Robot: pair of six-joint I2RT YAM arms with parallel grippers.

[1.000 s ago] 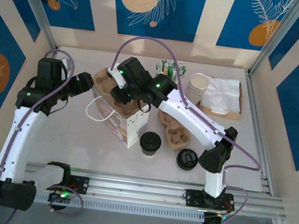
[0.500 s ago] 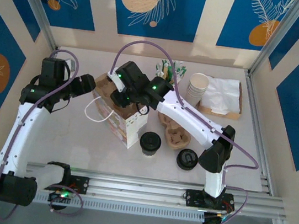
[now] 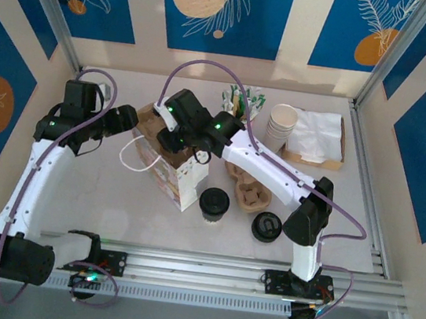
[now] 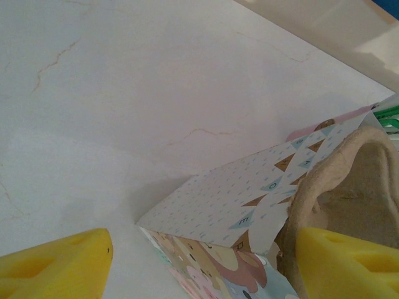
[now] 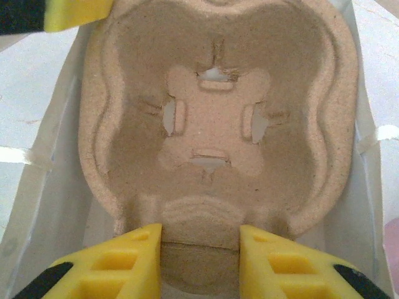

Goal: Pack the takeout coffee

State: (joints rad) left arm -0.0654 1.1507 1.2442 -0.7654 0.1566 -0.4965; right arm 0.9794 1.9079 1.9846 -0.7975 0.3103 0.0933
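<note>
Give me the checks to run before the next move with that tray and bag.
1. Right claw clamped on the cup tray rim: ok.
2. Tray between the walls of the paper bag: ok.
3. Left claw gripping the bag mouth: not ok, it is open with the bag edge between its jaws.
4. Tray hollows empty: ok.
5. Takeout coffee upright, lidded, beside the bag: ok.
6. Tray seated on the bag's bottom: cannot tell.

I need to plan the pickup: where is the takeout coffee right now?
In the top view, the takeout coffee stands near centre, just right of the paper bag and left of the black lid stack.
</note>
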